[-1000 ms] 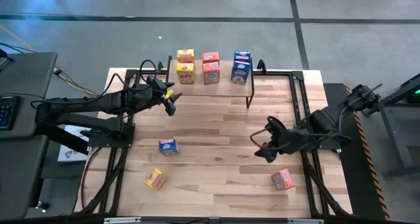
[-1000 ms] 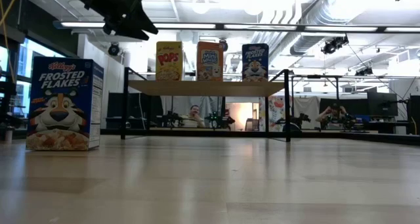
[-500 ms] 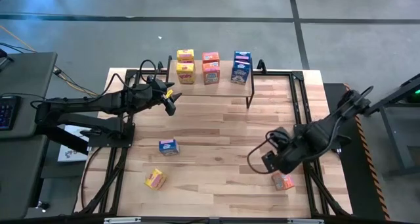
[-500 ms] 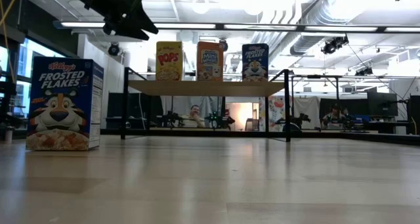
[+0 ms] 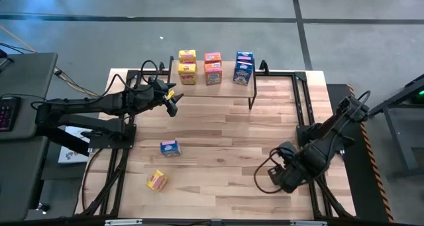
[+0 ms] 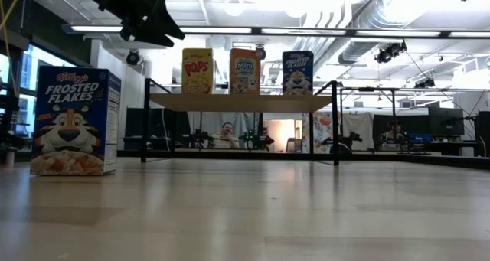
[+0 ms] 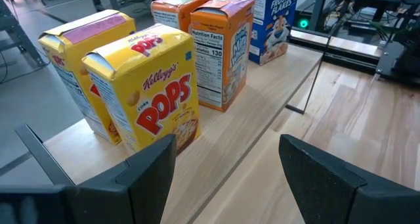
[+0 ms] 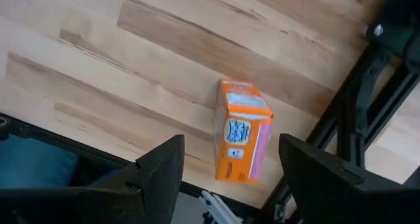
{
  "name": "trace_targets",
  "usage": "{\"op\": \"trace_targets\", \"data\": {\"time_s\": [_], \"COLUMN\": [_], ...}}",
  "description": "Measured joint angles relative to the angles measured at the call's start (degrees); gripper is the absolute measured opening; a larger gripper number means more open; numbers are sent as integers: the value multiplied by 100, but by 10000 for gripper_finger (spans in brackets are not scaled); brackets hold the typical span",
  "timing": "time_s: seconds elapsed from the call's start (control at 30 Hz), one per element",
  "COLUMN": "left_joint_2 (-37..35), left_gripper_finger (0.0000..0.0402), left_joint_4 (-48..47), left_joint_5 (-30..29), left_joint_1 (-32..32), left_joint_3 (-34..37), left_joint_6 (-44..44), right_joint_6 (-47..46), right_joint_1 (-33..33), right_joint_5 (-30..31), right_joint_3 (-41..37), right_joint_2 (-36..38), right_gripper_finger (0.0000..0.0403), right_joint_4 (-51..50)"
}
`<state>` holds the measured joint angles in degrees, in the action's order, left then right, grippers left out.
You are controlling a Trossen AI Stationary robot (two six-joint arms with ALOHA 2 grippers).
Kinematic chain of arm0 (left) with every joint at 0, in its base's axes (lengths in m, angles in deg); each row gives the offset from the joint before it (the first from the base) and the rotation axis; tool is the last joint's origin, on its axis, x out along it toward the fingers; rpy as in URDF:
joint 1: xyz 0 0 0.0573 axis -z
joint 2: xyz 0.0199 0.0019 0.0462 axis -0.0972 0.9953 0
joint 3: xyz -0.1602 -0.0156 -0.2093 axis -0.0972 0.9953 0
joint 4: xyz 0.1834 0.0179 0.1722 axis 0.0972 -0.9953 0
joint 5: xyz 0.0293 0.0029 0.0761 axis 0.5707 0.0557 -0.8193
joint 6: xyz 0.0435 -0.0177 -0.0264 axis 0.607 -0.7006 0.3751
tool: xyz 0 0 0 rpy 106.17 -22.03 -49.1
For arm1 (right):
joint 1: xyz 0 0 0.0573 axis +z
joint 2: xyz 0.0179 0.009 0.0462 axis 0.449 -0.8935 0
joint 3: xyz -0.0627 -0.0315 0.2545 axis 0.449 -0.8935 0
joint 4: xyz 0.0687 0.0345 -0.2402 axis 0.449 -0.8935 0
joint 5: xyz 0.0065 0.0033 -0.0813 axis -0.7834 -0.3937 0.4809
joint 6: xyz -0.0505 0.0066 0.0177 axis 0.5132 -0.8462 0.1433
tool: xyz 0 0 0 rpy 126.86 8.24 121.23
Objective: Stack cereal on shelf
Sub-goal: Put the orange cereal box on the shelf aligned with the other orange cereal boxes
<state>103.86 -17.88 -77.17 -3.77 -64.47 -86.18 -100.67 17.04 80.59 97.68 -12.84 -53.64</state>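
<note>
Small orange cardboard cereal box stands upright on the butcher-block wooden tabletop near its front right corner, directly under my right gripper; jaws spread, nothing pinched. Six boxes stand on the light wood shelf on black legs: yellow, orange, blue, two deep. My left gripper hovers beside the shelf's yellow end, jaws spread, empty. Loose blue box and yellow box lie front left.
</note>
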Motion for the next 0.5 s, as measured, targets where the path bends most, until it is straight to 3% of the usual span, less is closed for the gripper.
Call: {"op": "trace_targets", "data": {"time_s": [0.5], "left_joint_2": [0], "left_gripper_finger": [262], "left_joint_4": [-2], "left_joint_5": [0], "left_joint_1": [0], "left_joint_3": [0], "left_joint_6": [0], "right_joint_6": [-1868], "right_joint_1": [920], "right_joint_5": [151], "right_joint_3": [-545], "right_joint_2": [-4], "right_gripper_finger": [241], "right_joint_4": [171]}}
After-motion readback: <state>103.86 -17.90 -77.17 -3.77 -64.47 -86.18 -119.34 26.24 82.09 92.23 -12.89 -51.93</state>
